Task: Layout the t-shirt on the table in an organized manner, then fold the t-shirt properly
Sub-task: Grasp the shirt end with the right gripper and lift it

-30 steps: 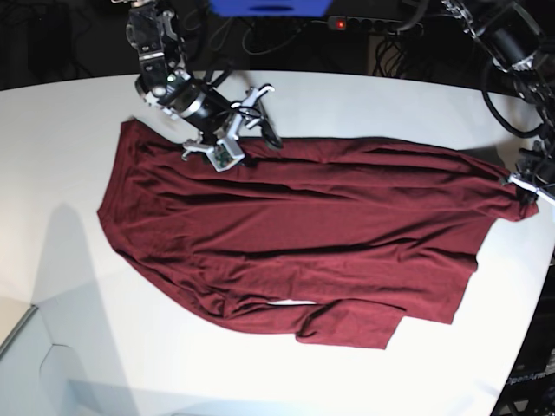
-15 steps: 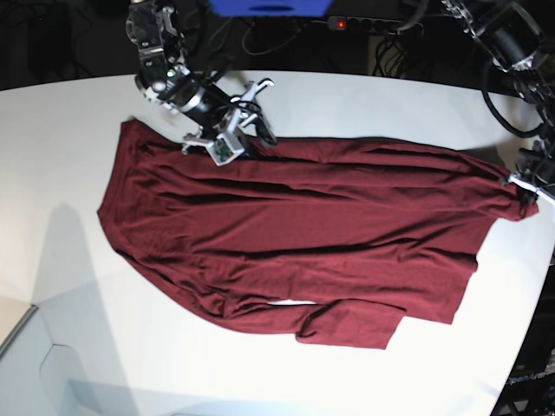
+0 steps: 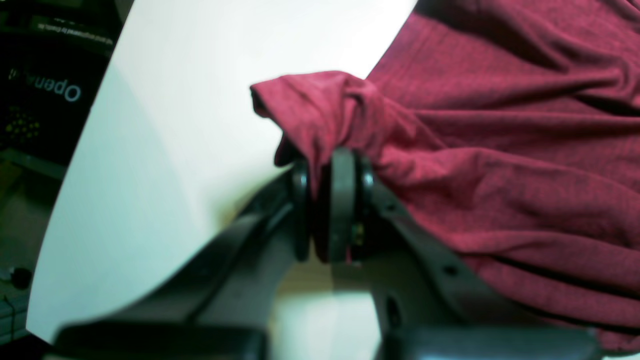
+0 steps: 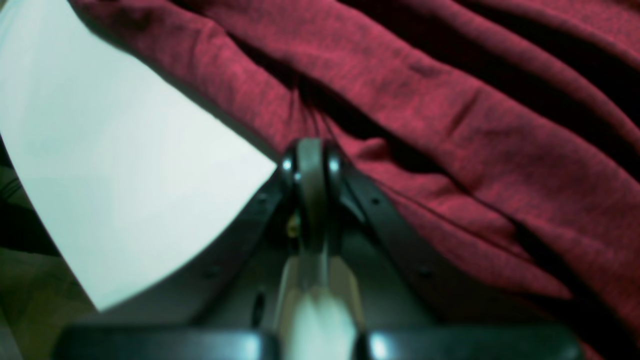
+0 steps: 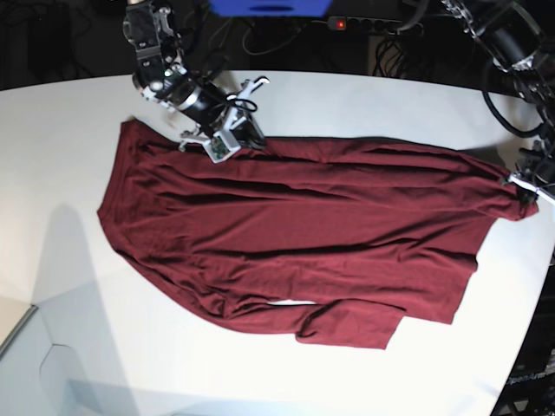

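Note:
The dark maroon t-shirt (image 5: 295, 234) lies spread and wrinkled across the white table (image 5: 78, 156), one sleeve sticking out at the near side. My right gripper (image 5: 253, 139) is at the shirt's far edge, left of the middle. In the right wrist view it (image 4: 310, 160) is shut, and the creases of the t-shirt (image 4: 450, 120) run into its tips. My left gripper (image 5: 520, 186) is at the shirt's right end by the table's edge. In the left wrist view it (image 3: 327, 200) is shut on a bunched corner of the t-shirt (image 3: 340, 110).
Behind the table lie a power strip (image 5: 364, 23) with a red light, loose cables and a blue object (image 5: 269, 7). The table's curved edge (image 5: 542, 260) runs close by the left gripper. Bare white tabletop shows left of the shirt and in front of it.
My right gripper has gone from open to shut at the shirt's far edge and shifted slightly back and to the left. The left gripper and the shirt's right end have not moved.

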`<act>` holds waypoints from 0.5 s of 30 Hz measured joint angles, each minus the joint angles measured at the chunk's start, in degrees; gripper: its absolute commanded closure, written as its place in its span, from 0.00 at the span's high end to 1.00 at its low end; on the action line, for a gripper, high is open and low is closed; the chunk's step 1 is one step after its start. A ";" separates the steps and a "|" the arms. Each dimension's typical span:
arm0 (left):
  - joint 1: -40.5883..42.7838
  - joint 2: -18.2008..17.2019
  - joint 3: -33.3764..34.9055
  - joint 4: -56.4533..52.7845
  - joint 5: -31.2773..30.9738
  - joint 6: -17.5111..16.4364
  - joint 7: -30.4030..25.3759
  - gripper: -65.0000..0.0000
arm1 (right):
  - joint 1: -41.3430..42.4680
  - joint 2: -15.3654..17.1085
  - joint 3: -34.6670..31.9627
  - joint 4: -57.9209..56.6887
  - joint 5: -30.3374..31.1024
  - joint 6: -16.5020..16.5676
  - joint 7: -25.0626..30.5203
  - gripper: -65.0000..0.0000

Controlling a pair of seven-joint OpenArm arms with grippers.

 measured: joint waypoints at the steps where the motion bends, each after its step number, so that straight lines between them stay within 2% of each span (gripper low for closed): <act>1: -0.02 0.00 0.02 0.00 0.00 0.00 -0.02 0.00 | 0.00 0.00 0.00 0.00 0.00 0.00 0.00 0.00; 4: -0.02 -0.02 0.00 0.00 0.00 0.00 -0.02 0.00 | 0.00 -0.02 0.00 0.00 0.00 0.00 0.00 0.09; 11: 0.00 0.00 0.02 0.00 0.00 0.00 -0.02 0.00 | -1.07 0.00 0.00 1.90 -0.33 -0.07 -0.26 0.42; 15: -0.02 0.00 0.02 0.00 -0.02 0.00 -0.02 0.00 | -1.97 -0.02 -0.02 4.02 -0.26 -0.02 -0.24 0.51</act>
